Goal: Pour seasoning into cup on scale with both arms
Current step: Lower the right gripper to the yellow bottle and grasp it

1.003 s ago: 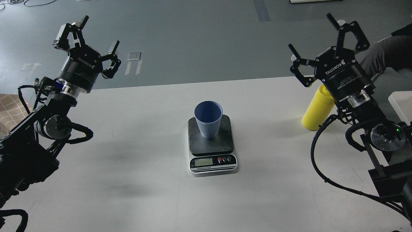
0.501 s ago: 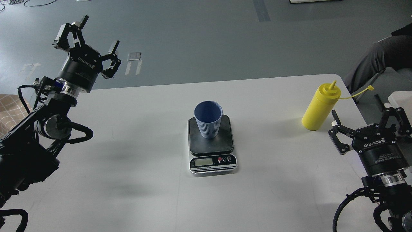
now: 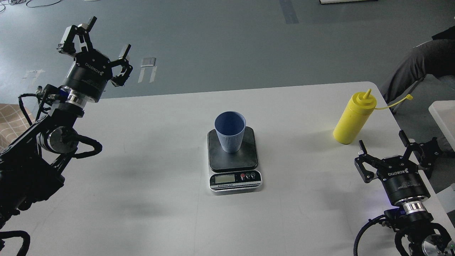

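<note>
The light blue ribbed cup stands upright on the dark platform of the small scale at the middle of the white table. The yellow seasoning bottle stands upright near the table's right edge, its cap strap sticking out to the right. My right gripper is open and empty, low at the front right, just in front of the bottle and apart from it. My left gripper is open and empty, raised over the table's far left edge, far from the cup.
The white table ends just right of the bottle. A seated person's leg is beyond the right corner. A white box edge sits at the far right. Grey floor with tape marks lies behind.
My right arm has dropped from high in front of the bottle down to the front right, uncovering the bottle, and kept lowering and drawing back. The left arm barely moved.
</note>
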`<control>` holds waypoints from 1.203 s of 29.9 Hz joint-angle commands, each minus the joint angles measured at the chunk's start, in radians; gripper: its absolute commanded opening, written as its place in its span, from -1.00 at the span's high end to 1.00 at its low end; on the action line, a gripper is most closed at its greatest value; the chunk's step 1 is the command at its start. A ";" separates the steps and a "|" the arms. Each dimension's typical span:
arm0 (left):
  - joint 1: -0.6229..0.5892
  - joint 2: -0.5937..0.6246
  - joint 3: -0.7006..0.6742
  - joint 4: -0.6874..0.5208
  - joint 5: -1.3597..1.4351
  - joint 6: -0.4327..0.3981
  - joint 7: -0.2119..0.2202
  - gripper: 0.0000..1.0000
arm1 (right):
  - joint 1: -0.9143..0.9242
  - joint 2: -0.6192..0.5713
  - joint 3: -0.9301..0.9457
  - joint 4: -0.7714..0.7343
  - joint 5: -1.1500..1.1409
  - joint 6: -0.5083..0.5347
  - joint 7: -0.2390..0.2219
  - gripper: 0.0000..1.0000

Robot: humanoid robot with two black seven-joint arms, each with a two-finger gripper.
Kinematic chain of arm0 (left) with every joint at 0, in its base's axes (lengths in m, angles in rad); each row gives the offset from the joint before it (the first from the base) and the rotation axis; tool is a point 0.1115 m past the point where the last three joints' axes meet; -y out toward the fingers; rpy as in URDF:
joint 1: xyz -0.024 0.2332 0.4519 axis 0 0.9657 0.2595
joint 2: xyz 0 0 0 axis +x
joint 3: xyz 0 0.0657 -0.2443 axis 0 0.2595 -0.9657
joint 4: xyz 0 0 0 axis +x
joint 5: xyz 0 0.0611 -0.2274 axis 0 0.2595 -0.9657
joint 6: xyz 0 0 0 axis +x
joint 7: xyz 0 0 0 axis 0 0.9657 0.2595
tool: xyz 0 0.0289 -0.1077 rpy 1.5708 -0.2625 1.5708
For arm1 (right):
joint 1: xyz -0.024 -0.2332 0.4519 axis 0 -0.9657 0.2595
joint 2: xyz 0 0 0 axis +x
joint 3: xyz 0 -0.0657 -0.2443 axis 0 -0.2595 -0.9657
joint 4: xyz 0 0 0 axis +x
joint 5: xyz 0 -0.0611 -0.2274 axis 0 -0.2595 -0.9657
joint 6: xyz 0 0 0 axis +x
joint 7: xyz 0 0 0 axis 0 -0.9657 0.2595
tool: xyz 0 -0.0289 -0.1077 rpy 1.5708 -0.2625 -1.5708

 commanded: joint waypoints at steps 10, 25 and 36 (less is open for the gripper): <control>-0.002 0.009 0.000 0.000 0.000 0.000 0.000 -0.94 | 0.151 0.011 -0.020 -0.198 0.082 0.000 -0.005 -1.00; -0.002 0.018 -0.001 -0.002 0.000 0.000 -0.002 -0.94 | 0.277 0.011 -0.061 -0.322 0.079 0.000 -0.006 -1.00; -0.003 0.021 -0.001 0.000 0.000 0.000 -0.002 -0.94 | 0.396 0.011 -0.069 -0.451 0.081 0.000 0.000 -0.97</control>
